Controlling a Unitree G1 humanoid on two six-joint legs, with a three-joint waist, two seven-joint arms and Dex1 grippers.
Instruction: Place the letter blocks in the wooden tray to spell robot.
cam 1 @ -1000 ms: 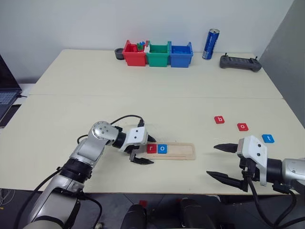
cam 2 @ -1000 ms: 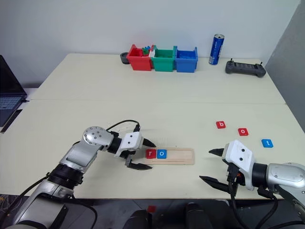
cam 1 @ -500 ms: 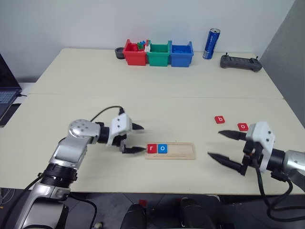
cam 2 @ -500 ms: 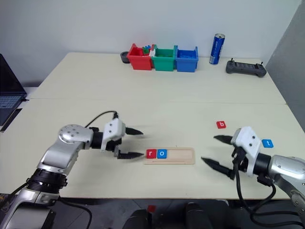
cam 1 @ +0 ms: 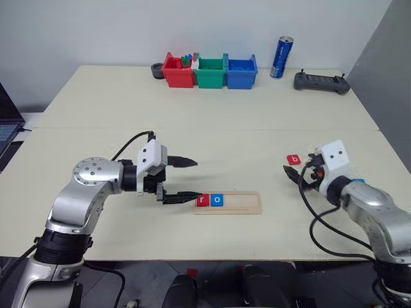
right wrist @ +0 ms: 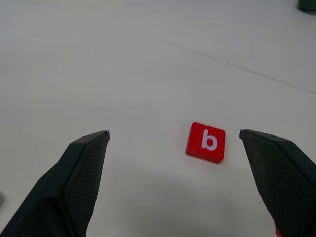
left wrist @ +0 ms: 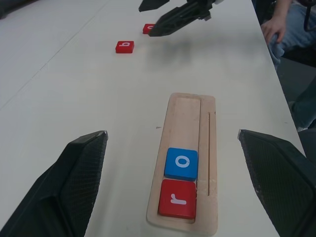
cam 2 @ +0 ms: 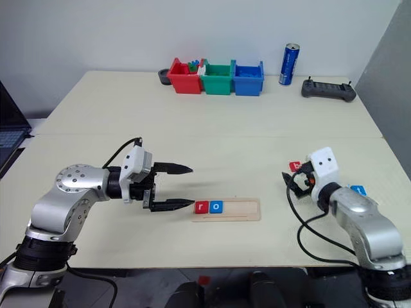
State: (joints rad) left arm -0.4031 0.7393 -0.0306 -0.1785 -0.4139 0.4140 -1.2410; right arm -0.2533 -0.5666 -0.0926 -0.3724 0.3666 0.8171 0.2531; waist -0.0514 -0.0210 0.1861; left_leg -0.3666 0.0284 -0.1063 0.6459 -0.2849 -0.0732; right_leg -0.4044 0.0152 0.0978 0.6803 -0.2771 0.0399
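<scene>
Two letter blocks [left wrist: 179, 183] in wooden tray [left wrist: 190, 111]

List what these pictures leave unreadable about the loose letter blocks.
- Second red block: left wrist view, letter too small to read, partly behind the right gripper.
- Blue block: right eye view, just beyond the right arm, letter unreadable.
- Red b block: readable.
</scene>
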